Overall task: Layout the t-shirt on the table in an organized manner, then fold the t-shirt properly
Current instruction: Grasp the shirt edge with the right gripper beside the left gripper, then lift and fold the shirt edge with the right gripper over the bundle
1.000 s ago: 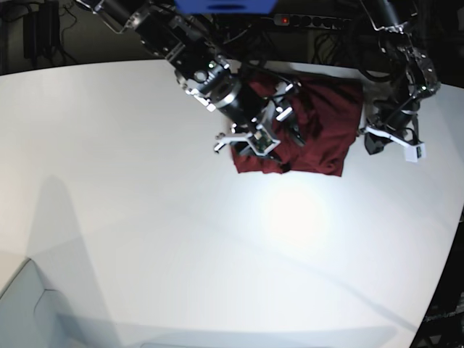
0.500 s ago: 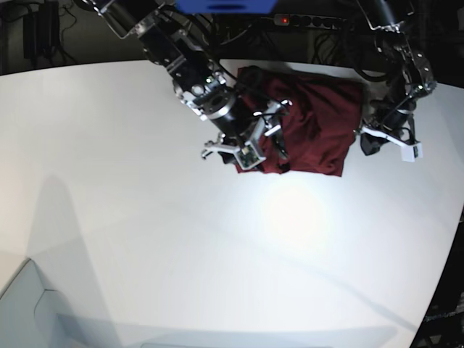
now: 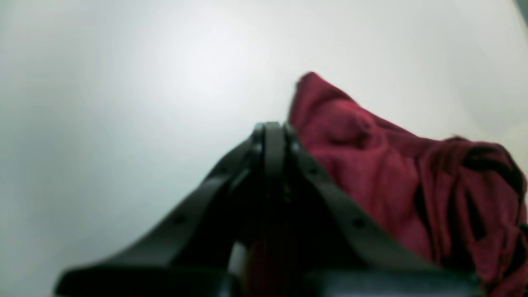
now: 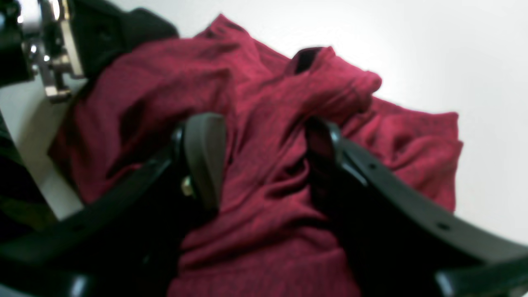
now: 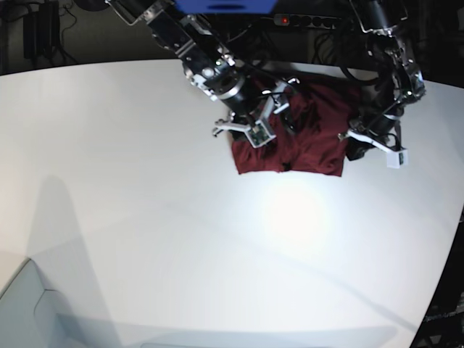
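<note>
The dark red t-shirt lies crumpled in a rough rectangle at the far side of the white table. My right gripper hangs open over its left half. In the right wrist view the right gripper straddles a raised fold of the t-shirt, with one finger on either side. My left gripper sits at the shirt's right edge. In the left wrist view the left gripper is shut, and the t-shirt bunches against its right side. Cloth shows right beside its tips.
A blue box and a power strip with cables sit behind the table's far edge. The table's curved edge runs down the right side. A pale bin corner shows at the lower left.
My right gripper has come down over the shirt's left half. The left gripper has shifted left against the shirt's right edge, which has hardly moved.
</note>
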Action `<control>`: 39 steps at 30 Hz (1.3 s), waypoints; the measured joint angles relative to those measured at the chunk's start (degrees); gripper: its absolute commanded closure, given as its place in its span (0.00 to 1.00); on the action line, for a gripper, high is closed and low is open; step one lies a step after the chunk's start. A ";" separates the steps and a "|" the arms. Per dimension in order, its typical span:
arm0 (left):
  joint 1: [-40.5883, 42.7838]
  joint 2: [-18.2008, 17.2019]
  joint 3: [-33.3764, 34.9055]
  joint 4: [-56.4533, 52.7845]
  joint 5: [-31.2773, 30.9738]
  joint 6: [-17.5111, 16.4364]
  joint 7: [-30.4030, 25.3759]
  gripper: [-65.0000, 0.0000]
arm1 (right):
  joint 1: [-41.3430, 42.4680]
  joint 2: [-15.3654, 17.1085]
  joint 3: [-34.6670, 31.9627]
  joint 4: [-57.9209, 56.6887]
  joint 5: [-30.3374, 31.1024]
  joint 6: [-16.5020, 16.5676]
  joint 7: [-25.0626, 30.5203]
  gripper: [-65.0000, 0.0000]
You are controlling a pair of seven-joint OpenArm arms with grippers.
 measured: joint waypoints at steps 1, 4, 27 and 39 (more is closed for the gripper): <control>0.00 -0.02 0.22 0.00 -0.02 0.04 0.02 1.00 | 0.02 0.04 -0.02 0.00 0.02 0.00 0.00 0.54; -0.17 -0.11 0.74 -0.90 -0.63 0.13 -0.70 1.00 | 0.28 0.31 0.15 0.07 0.02 -0.02 0.04 0.70; -1.77 -0.42 0.76 -5.09 -2.16 -0.76 -2.56 1.00 | 0.61 -0.85 -0.24 15.17 0.37 -0.02 -0.20 1.00; -1.73 -0.42 0.87 -5.14 -2.16 -0.92 -2.69 1.00 | 2.27 -6.38 -4.00 14.75 0.17 6.45 -0.44 1.00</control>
